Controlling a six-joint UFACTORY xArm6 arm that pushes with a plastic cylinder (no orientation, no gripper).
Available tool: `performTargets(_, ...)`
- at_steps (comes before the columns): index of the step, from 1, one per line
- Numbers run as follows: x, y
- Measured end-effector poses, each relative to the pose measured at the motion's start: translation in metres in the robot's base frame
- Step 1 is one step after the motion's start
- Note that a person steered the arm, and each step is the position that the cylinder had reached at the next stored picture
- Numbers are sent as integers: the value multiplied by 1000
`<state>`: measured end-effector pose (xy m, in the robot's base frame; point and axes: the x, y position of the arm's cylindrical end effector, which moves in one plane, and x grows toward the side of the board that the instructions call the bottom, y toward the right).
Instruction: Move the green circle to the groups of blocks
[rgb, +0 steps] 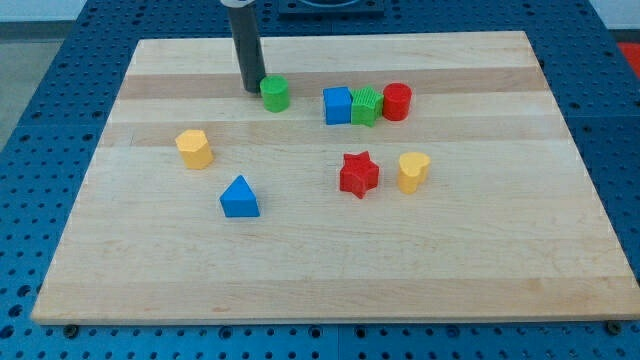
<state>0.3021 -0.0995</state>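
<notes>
Green circle lined up for a push toward the row of three

The rod's tip (253, 90) sits on the counter (320, 270) just at the view's left of the green circle (275, 94), touching it or very nearly so; the tool is a bare rod with nothing to open or close, and it holds nothing. The circle stands near the view's top, apart from the blue cube (338, 105), which sits in a tight row with the green block (367, 106) and the red cylinder (397, 101). From here, a steady slide toward the view's right and a touch downward looks best, keeping the tip behind the circle's middle so it cannot roll off sideways, and easing off at the cube so the row is not scattered. The yellow block (194, 148), blue triangle (239, 197), red star (359, 174) and other yellow block (412, 171) lie well clear.
</notes>
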Motion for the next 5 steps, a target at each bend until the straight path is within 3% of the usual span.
performTargets(2,3,41)
performTargets(5,4,50)
